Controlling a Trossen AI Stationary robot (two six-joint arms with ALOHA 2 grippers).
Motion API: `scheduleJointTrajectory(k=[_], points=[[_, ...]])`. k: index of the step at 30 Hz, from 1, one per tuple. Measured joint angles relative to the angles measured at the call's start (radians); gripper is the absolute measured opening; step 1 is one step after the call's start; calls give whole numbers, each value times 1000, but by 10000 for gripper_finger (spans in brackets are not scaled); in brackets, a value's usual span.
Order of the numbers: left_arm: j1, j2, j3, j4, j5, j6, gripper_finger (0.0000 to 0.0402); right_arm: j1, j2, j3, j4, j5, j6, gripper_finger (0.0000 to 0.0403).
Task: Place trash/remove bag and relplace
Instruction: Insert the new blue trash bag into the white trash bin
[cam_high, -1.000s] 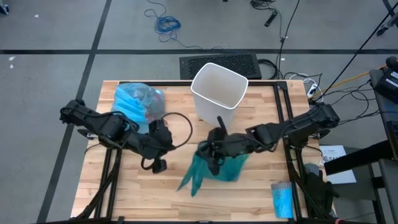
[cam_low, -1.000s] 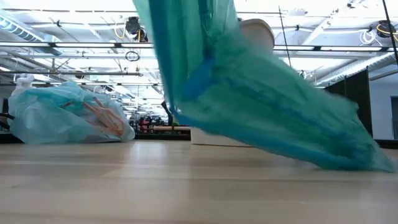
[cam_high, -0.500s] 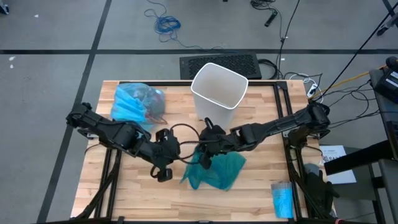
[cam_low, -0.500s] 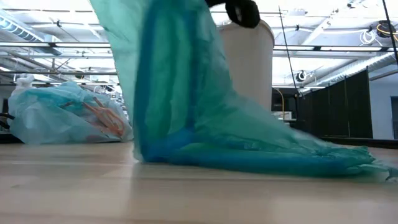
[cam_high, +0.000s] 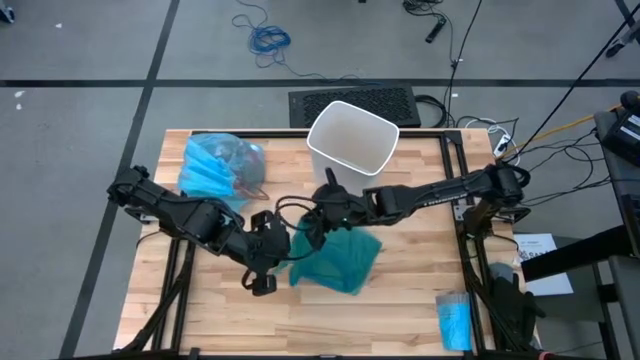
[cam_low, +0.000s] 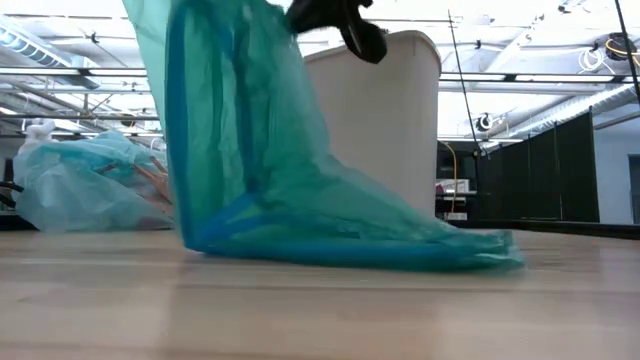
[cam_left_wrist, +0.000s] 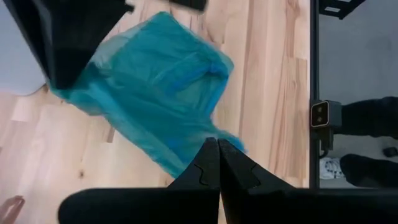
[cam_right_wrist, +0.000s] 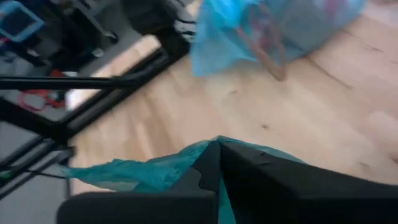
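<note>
R end effector (cam_high: 318, 218) pinching teal bag (cam_high: 335, 262)

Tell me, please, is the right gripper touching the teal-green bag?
Touching: the right wrist view shows the right gripper shut, pinching an edge of the teal-green bag.

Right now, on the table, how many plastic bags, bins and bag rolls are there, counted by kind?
Plastic bags: 2, the teal-green bag and the tied light blue bag with trash inside.
Bins: 1, the white bin.
Bag rolls: 1, the blue roll.
Total: 4.
</note>
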Motion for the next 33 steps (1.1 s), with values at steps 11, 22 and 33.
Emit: scheduleJointTrajectory(k=[11, 22, 33], points=[[-1, 0, 0, -10, -1, 8, 0, -4, 10, 0, 2, 37, -51, 177], [-6, 0, 0, -148, -47, -22, 0, 52, 3, -3, -60, -4, 16, 216], [-78, -49, -1, -18, -122, 1, 0, 329, -28, -346, 143, 176, 506, 179]])
